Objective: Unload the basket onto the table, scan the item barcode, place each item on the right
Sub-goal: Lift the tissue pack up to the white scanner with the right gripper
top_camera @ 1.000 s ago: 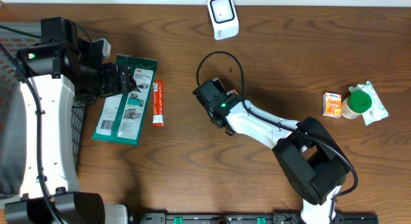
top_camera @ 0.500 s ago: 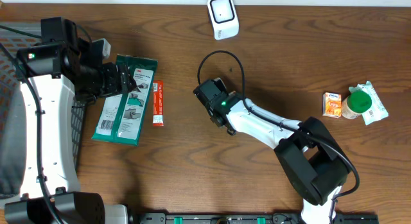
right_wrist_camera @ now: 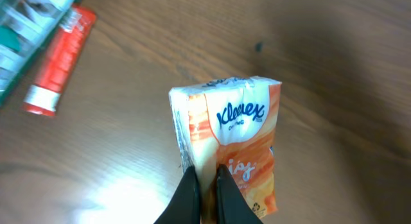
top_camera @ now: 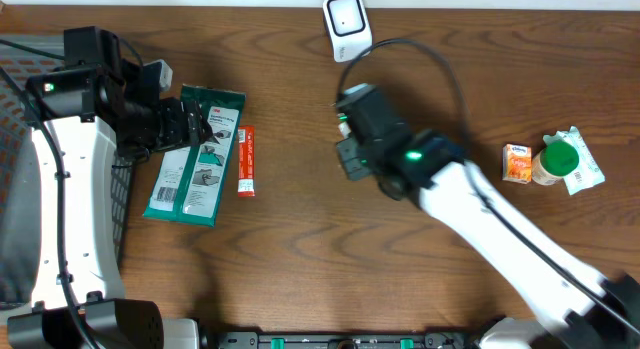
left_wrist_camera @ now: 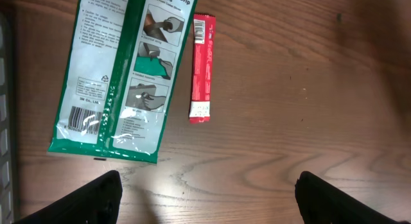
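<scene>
My right gripper is shut on the edge of an orange-and-white Kleenex tissue pack, which hangs above the wood table in the right wrist view. From overhead, the right gripper is raised, just in front of the white barcode scanner at the table's far edge, and the held pack is mostly hidden under it. The left gripper stands open with nothing between its fingers, over bare table next to the green glove pack. No barcode on the held pack shows.
A green glove pack and a red tube lie at the left. At the right sit a small orange-and-white box, a green-lidded bottle and a white packet. A dark bin edge runs along the far left.
The right gripper closed on the tissue pack, then rose and swung from the table's middle toward the scanner. The left arm has not moved.
</scene>
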`<state>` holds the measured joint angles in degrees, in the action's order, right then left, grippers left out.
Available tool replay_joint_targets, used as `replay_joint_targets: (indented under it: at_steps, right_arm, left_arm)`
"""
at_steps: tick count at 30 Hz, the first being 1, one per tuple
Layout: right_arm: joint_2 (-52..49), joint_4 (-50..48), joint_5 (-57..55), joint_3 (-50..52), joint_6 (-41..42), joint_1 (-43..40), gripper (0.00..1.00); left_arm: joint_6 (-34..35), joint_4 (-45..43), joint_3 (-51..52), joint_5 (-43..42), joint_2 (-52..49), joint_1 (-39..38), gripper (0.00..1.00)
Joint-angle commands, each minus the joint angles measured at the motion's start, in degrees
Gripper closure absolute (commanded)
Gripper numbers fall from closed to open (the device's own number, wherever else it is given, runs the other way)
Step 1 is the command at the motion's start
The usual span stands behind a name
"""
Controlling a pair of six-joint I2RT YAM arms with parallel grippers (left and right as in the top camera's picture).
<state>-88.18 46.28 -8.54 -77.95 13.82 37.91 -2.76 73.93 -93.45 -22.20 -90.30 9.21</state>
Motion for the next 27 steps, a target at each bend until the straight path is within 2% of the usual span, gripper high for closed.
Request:
replay_joint_targets:
  at_steps: [1,6,10,16,22,27]
  right_arm:
    - [3.7,3.5,5.5,-3.4,3.5,-1.6,0.99]
    - [4.2,13.4,14.3,-14.4,3.5,-5.3,0.99]
    - [3.6,20.3,16.8,-25.9,5.9,-8.5,0.99]
    - [1.1,23.6,22.4,-40.6,5.8,-11.7,0.99]
    - [-5.9,23.8,29.7,-55.5,5.7,-15.1,0.99]
    - [-12.4,22.6,31.7,-60.3,7.0,-16.4,0.99]
  left_arm:
    - [0.3,0.2,0.0,-0.3,0.8,0.0,0.13]
    - [0.3,0.2,0.0,-0.3,0.8,0.0,0.13]
    - [0.3,0.2,0.0,-0.3,0.8,0.0,0.13]
    - [0.3,0.2,0.0,-0.3,0.8,0.0,0.13]
    - [0.3,0.2,0.0,-0.3,0.8,0.0,0.13]
    - [0.3,0.2,0.0,-0.3,0.8,0.0,0.13]
